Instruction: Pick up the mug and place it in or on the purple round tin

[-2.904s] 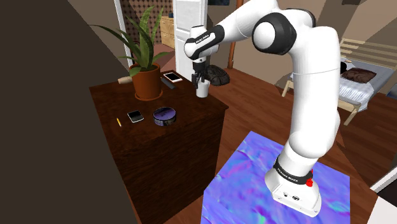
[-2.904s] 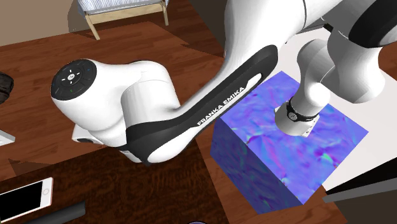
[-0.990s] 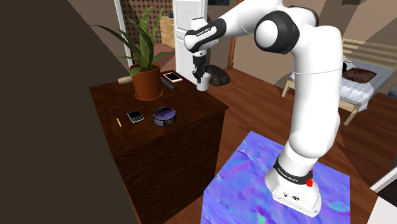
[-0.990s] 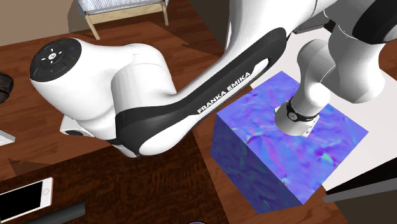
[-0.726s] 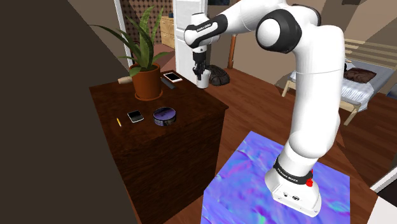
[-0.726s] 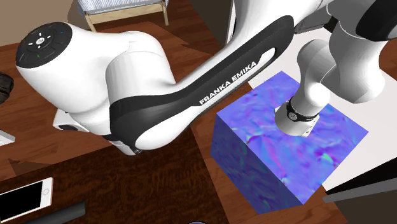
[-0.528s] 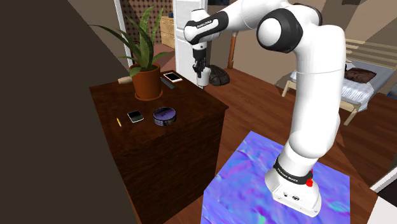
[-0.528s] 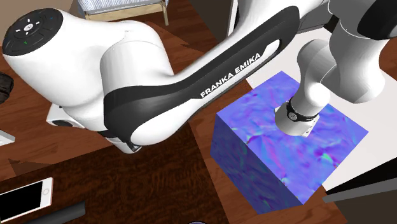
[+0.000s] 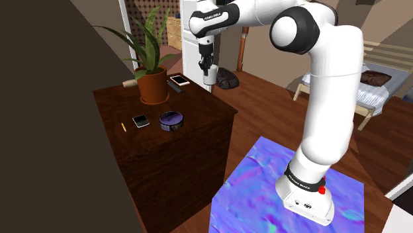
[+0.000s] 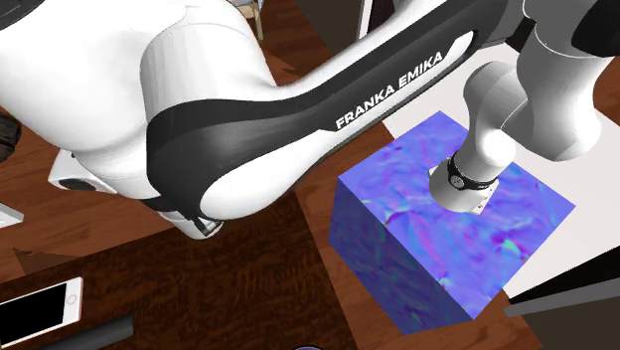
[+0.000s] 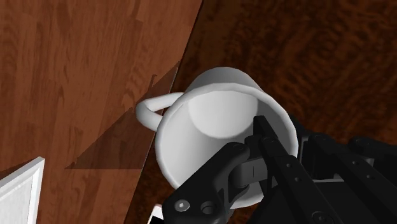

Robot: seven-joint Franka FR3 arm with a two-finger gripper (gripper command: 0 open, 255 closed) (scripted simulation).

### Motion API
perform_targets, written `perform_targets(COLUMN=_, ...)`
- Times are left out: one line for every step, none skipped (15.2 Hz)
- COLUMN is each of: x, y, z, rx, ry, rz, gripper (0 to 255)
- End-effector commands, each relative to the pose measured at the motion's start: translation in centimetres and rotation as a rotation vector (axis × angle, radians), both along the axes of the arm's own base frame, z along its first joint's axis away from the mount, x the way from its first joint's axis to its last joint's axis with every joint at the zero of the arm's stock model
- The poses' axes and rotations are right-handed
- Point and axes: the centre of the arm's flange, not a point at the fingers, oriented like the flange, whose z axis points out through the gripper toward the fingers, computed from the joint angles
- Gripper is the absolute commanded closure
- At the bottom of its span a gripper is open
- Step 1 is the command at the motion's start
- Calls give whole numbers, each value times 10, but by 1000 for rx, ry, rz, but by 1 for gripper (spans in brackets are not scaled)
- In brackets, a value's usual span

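Arm covers most of the 2nd ext. view's upper left. A white phone is cut off by that view's left edge, and a dark grey rod is cut off by the bottom edge; can't tell what the rod is.

In the shoulder view a dark lump on the floor behind the mug is hard to make out. Wrist view: black fingers hide the near side of the mug. The handle sticks out on the side away from them.

Gripper is set narrow, clamped on the mug's wall near the rim. The mug is white and hangs in the air, clear of the cabinet, above its far corner by the shoulder view. From the wrist cam the cabinet edge and the lighter floor lie under it. Its inside shows bare white wall and bottom.

Purple round tin sits on the cabinet top nearer the front, well apart from the mug. Its top looks purple-blue; can't tell if that's a lid or contents. Just beside it, on the shoulder view's left, is a small dark phone, then a yellow pencil. A terracotta pot at the back holds a green plant.
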Motion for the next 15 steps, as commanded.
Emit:
perform_targets(x=-1, y=23, z=3, rx=0, ry=0, rz=0, gripper=255)
perform_targets(x=-1, y=37, z=5, rx=0, ry=0, rz=0, gripper=255)
perform_targets(x=-1, y=50, z=6, rx=0, ry=0, rz=0, gripper=255)
perform_targets(x=-2, y=63, z=7, rx=0, ry=0, rz=0, gripper=255)
perform_targets(x=-2, y=76, z=8, rx=0, ry=0, rz=0, gripper=255)
perform_targets(x=-2, y=89, z=10, rx=0, ry=0, rz=0, gripper=255)
perform_targets(x=-2, y=102, z=11, rx=0, ry=0, rz=0, gripper=255)
perform_targets(x=-3, y=115, z=12, rx=0, ry=0, rz=0, gripper=255)
perform_targets(x=-3, y=128, z=13, rx=0, ry=0, rz=0, gripper=255)
perform_targets(x=-3, y=142, z=15, rx=0, ry=0, rz=0, gripper=255)
perform_targets(x=-3, y=155, z=16, rx=0, ry=0, rz=0, gripper=255)
perform_targets(x=-4, y=168, z=17, rx=0, ry=0, rz=0, gripper=255)
perform_targets(x=-4, y=181, z=18, rx=0, ry=0, rz=0, gripper=255)
perform_targets(x=-4, y=194, z=20, rx=0, ry=0, rz=0, gripper=255)
perform_targets(x=-4, y=207, z=21, rx=0, ry=0, rz=0, gripper=255)
